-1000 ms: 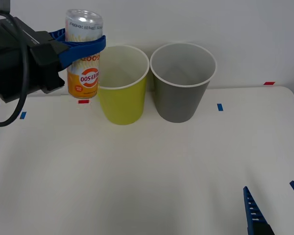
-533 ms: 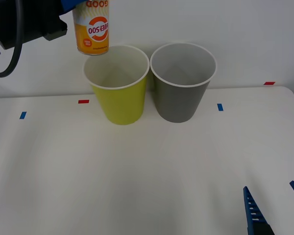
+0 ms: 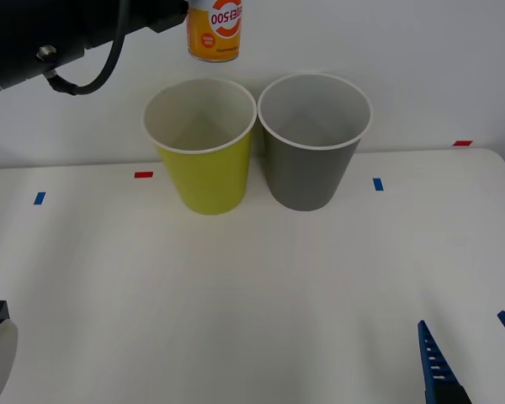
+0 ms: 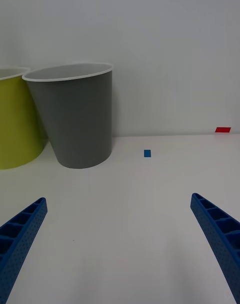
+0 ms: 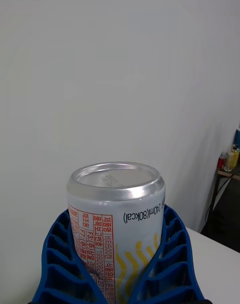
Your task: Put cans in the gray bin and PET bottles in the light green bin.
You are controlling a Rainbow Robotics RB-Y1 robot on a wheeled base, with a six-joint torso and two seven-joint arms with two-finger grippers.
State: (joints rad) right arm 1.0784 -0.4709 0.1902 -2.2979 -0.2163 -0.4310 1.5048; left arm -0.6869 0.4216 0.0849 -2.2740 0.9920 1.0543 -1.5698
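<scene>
One drink can point(image 3: 215, 30) clamped in left gripper point(image 5: 117, 264) above the light green bin point(image 3: 204, 160) | right gripper point(image 4: 120, 244) open, empty, low | risk: early release drops it short of the gray bin point(image 3: 313, 143).

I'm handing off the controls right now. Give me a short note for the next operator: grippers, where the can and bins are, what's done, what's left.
Left gripper: shut on the small orange-and-white drink can with the silver base, held upside down in the air above the table, over the far rim of the yellow-green round bin, short of the dark gray round bin.
Right gripper: open, low over the near right of the white table.
Bins: upright side by side at the back of the table, nothing visible inside.
Done: can picked up and lifted.
Left: carry it rightward over the gray bin and release.
</scene>
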